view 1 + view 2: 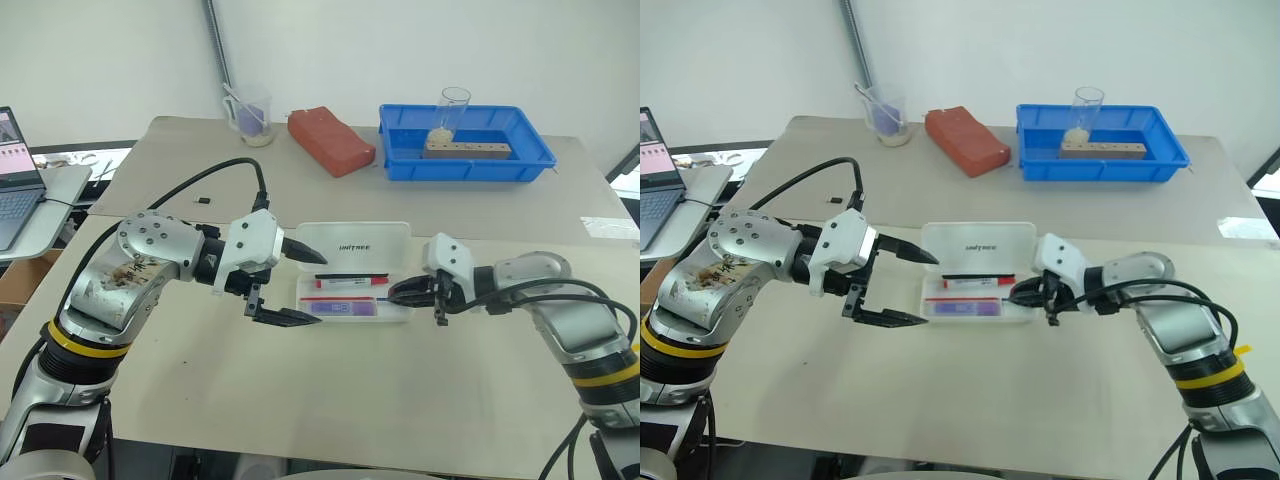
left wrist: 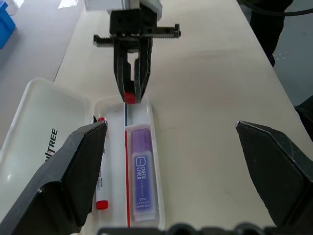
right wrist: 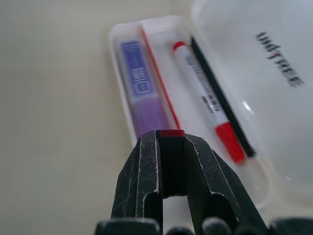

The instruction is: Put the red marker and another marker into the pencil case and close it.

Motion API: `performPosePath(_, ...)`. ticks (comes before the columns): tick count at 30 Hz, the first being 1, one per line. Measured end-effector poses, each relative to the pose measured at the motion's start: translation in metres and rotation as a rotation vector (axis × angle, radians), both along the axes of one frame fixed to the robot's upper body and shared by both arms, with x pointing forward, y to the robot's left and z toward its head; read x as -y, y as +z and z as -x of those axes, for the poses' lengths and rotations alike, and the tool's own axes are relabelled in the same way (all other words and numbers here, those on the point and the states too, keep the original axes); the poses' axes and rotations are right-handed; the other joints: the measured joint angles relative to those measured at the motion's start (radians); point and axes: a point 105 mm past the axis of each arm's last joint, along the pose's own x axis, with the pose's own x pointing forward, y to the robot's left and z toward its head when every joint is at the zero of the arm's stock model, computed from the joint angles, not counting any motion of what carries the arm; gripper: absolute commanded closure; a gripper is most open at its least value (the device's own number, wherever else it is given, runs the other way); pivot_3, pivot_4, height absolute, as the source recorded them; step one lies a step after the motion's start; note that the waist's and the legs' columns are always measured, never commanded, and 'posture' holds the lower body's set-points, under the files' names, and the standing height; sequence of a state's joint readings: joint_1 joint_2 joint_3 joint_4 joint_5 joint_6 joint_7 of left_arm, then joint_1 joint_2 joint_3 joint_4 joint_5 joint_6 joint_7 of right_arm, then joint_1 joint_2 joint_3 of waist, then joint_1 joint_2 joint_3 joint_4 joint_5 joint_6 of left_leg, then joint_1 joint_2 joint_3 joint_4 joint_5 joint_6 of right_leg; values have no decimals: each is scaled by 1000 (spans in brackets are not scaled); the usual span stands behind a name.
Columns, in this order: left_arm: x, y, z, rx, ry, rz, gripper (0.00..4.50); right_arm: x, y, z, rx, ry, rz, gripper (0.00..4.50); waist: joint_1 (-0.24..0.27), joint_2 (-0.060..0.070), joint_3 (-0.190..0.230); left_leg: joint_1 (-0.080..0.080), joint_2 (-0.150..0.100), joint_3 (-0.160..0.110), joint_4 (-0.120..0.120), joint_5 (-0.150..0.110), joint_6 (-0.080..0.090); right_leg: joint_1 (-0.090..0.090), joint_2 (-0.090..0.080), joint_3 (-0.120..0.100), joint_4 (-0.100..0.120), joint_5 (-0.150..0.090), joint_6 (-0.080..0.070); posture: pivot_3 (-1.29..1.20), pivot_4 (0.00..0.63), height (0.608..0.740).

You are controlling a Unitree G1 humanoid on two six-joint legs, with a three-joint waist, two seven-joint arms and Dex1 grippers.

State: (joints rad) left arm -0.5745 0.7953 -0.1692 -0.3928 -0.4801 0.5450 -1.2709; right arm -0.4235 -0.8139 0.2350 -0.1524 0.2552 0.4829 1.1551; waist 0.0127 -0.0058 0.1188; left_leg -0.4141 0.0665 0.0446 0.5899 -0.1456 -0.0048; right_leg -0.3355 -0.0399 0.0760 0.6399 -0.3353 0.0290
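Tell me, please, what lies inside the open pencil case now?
Inside the pencil case lie the red marker, the purple highlighter, a thin red pen and a black pen. The right gripper, shut on a small black and red block, covers part of the tray.

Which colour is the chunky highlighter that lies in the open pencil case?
Lavender purple: the highlighter shows best in the left wrist view.
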Motion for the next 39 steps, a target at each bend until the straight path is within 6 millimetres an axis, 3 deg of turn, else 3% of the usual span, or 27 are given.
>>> performPosePath(3,-2,-1,5,-6,3,8,0,3,-8,-2,-17,13,22,4222,-4,0,0,0,0,0,-1,0,0,0,0,0,1,2,-4,0,150,740)
performPosePath(5,-2,-1,6,-12,10,7,0,4,-12,-5,-16,20,30,3143,-6,0,0,0,1,0,-1,0,0,0,1,0,1,2,-5,0,150,740)
performPosePath(14,0,0,7,-8,29,7,0,4,-16,-11,-14,15,24,138,-8,0,0,0,1,0,-1,0,0,0,1,0,1,2,-5,0,150,740)
performPosePath(18,-1,3,-2,-7,69,30,0,4,-2,-9,-18,-1,-33,59,-5,0,0,0,1,0,-1,0,0,0,1,0,2,2,-5,0,150,740)
performPosePath(21,-7,16,-39,10,230,124,0,5,33,-9,48,-54,-125,59,0,0,0,0,1,-1,0,0,0,0,1,0,2,2,-4,0,150,740)
performPosePath(24,-20,18,-88,30,457,218,710,3,57,-5,84,-123,-203,0,0,0,0,0,0,-2,-1,0,0,0,1,0,2,2,-5,0,150,740)
performPosePath(27,-39,3,-135,22,682,263,2031,-2,83,-3,142,-180,-264,0,-1,0,0,0,0,-3,-1,0,0,0,1,-1,2,2,-5,0,150,740)
performPosePath(32,-54,-18,-175,16,854,237,4342,-7,118,-2,230,-231,-310,0,-4,-1,1,-2,0,-3,-3,0,0,-2,2,-1,1,2,-5,0,150,740)
performPosePath(39,-35,-44,-180,-114,809,174,4432,-13,121,3,223,-250,-321,0,-3,-1,1,-2,-1,-3,-3,0,0,-2,1,-1,2,2,-5,0,150,740)
